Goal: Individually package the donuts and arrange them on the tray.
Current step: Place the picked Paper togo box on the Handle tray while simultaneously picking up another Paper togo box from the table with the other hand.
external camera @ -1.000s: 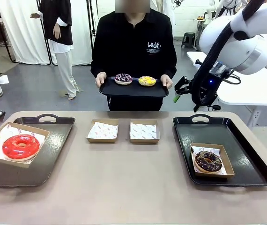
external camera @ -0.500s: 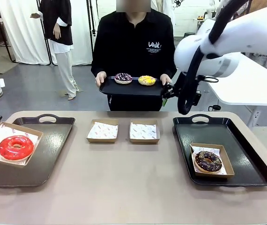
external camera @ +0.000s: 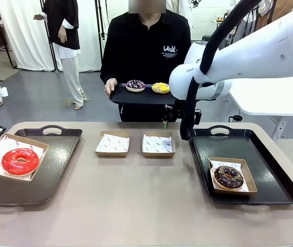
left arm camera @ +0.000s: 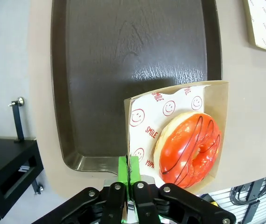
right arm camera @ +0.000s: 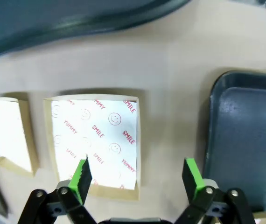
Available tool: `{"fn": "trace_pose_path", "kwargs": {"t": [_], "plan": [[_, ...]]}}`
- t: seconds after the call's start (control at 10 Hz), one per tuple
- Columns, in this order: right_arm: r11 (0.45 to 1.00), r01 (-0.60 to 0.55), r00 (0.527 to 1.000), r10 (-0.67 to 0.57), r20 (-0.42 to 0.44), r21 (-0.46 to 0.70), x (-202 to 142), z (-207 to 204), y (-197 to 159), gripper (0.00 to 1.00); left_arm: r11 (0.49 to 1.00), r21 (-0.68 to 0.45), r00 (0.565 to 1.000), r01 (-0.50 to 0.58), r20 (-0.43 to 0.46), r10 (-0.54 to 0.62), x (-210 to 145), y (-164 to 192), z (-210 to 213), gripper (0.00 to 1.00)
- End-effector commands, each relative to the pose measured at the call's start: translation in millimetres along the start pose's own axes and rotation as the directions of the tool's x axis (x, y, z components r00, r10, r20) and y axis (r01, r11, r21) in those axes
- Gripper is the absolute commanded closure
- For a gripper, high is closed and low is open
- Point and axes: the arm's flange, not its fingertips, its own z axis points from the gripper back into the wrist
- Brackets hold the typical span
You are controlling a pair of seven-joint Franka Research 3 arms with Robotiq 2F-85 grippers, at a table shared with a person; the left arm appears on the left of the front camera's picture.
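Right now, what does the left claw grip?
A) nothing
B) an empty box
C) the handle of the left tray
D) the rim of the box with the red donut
D: in the left wrist view the left claw is shut on the rim of the box in which the red donut lies.

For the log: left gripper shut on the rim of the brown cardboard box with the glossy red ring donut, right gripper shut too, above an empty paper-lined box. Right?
No: the right gripper is open, green pads wide apart over the empty paper-lined box (right wrist view). Rest holds: left gripper shut on the rim of the brown cardboard box with the glossy red ring donut.
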Motion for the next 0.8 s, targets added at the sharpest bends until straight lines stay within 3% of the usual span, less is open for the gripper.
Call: {"fn": "trace_pose_path", "kwargs": {"t": [0.0,0.7], "plan": [[1.000,-0.016,1.000,0.016,0.023,-0.004,-0.5,-8.4,-0.4,0.00,0.998,-0.048,0.999,-0.049,-0.004,0.049,-34.1,-0.1,-39.0,0.99],[0.995,-0.095,0.995,0.095,-0.010,0.017,-19.1,-35.9,-12.8,0.00,0.991,-0.108,0.996,-0.080,-0.035,0.076,-23.5,2.0,-76.3,0.99]]}}
